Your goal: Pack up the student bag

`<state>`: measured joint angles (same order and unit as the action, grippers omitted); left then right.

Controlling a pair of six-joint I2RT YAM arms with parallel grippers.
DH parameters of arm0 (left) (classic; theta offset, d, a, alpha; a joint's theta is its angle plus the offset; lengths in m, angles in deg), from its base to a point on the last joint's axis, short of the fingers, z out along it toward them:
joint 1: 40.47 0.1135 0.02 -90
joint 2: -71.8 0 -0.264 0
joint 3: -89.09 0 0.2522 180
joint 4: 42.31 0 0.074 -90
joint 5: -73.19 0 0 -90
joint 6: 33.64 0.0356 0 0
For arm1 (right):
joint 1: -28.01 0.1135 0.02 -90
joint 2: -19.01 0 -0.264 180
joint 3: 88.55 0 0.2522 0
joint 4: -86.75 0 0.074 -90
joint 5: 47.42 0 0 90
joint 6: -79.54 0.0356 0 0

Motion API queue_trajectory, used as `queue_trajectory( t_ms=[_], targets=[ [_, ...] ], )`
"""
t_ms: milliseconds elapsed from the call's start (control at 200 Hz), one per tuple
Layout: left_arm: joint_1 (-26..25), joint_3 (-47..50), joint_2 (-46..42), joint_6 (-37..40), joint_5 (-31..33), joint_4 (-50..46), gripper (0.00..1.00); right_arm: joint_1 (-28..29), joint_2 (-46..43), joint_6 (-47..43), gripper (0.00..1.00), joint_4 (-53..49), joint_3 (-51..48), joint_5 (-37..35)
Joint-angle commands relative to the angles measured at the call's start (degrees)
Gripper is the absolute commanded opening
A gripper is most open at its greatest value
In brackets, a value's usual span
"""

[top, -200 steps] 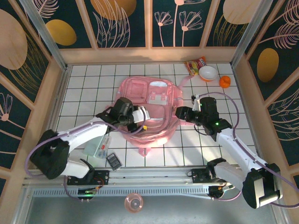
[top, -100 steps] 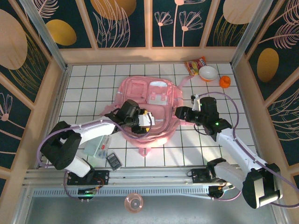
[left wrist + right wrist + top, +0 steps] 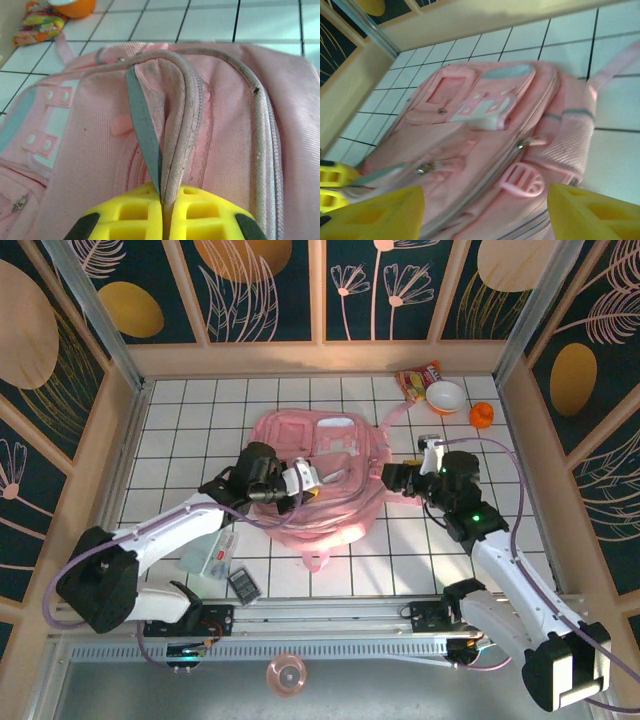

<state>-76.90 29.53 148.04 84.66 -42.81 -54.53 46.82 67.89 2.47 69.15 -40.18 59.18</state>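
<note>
While left gripper (image 3: 162,212) pinches bag (image 3: 225,125) rim (image 3: 177,125), right gripper (image 3: 485,210) stands open.
Lift rim steadily; avoid straining zip (image 3: 201,115).

Left arm stretches far and rightward, left gripper (image 3: 312,478) pinched tight on the student bag (image 3: 290,430); right gripper (image 3: 390,477) points left, jaws wide apart.

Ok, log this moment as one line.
left gripper: shut on student bag rim | right gripper: open, beside bag | bag: on tiled table
</note>
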Motion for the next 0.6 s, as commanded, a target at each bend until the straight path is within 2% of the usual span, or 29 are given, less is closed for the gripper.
queue_trajectory(
  t_ms=[0,135,245,430,596],
  targets=[
    [2.53,-0.22,-4.68,-6.96,-9.96,8.25,0.0,-0.81,-0.36,-9.68,0.66,3.8,1.15,-1.07],
    [3.67,-1.18,-6.28,-8.08,-12.78,8.07,0.0,-1.87,2.95,-16.61,0.72,2.73,2.66,-0.31],
    [3.89,-2.09,-6.58,-8.08,-14.48,7.51,0.0,-3.96,6.91,-24.22,0.74,-0.37,5.33,7.65],
    [4.01,-2.62,-6.36,-8.25,-16.54,7.69,0.0,-8.26,10.48,-32.98,0.73,2.2,5.44,18.06],
    [4.01,-3.59,-6.29,-7.04,-17.43,6.17,0.0,-8.81,15.01,-42.36,0.72,-0.5,8.23,24.93]
  ],
)
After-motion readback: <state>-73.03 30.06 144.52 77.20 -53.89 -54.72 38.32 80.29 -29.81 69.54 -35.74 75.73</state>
